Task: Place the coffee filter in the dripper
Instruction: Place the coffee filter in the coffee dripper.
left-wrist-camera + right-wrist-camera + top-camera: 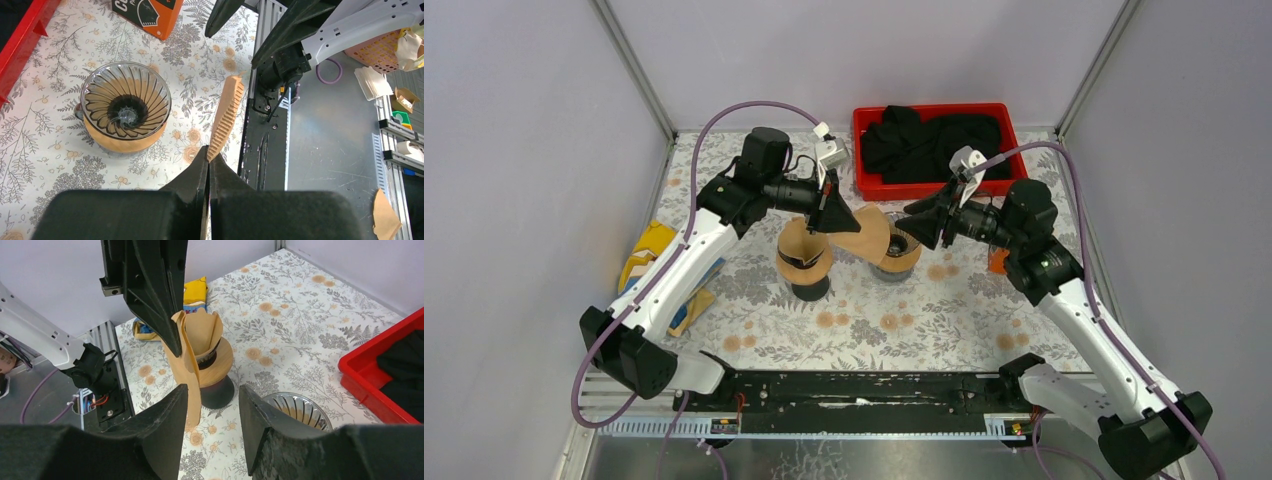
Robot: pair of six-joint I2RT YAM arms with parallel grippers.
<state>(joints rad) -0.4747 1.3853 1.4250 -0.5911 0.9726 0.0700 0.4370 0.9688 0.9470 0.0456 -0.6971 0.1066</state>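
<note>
Left tool (pixel 209 157) pinched tight on the edge of one brown paper coffee filter (pixel 227 112), seen edge-on from the left wrist with its crimped seam running away from the fingertips. Filter held in the air, flat and unopened, off to one side of the dripper (pixel 125 107) and not in it. Dripper is ribbed glass with a wooden collar, upright on the floral surface (pixel 924 320), cone empty. In the top view the filter hangs between the dripper and a wooden filter stand (pixel 212 357), which holds more folded filters. Right tool (pixel 214 395) moderately spread with nothing between its fingers, pointed toward the hanging filter, well above the dripper's rim; whether it touches the paper cannot be told. Red bin (pixel 860 150) at the far edge holds black cloth (pixel 924 145). Orange box (pixel 150 15) lies to the right of the dripper. Yellow-and-blue packet (pixel 649 255) at the left edge, partly under the left arm.
</note>
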